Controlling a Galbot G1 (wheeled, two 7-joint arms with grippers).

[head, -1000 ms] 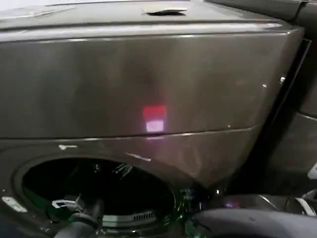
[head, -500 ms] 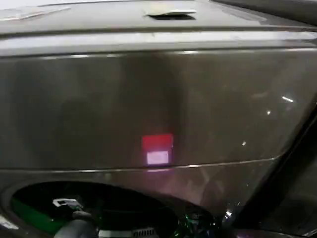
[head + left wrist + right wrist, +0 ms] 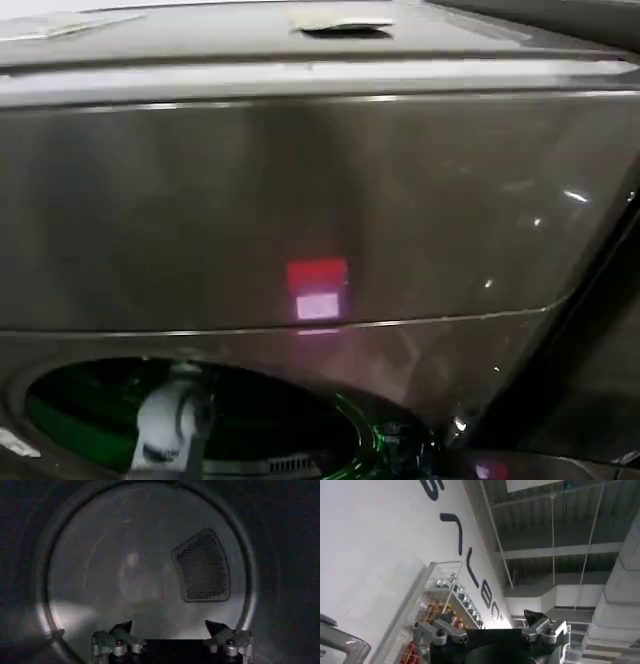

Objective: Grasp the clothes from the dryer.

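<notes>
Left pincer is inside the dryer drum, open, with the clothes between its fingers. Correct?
Not quite. The left wrist view shows the left pincer open inside the dryer drum, but nothing is between its fingers: just bare drum wall and a perforated vent. No clothes visible there.

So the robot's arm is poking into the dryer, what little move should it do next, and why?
Probably tilt the left gripper downward to look at the drum floor. Its jaws are open inside the dryer, facing the bare back wall and the mesh vent, and no clothes show there. The right gripper waits outside, pointing up at the ceiling.
</notes>
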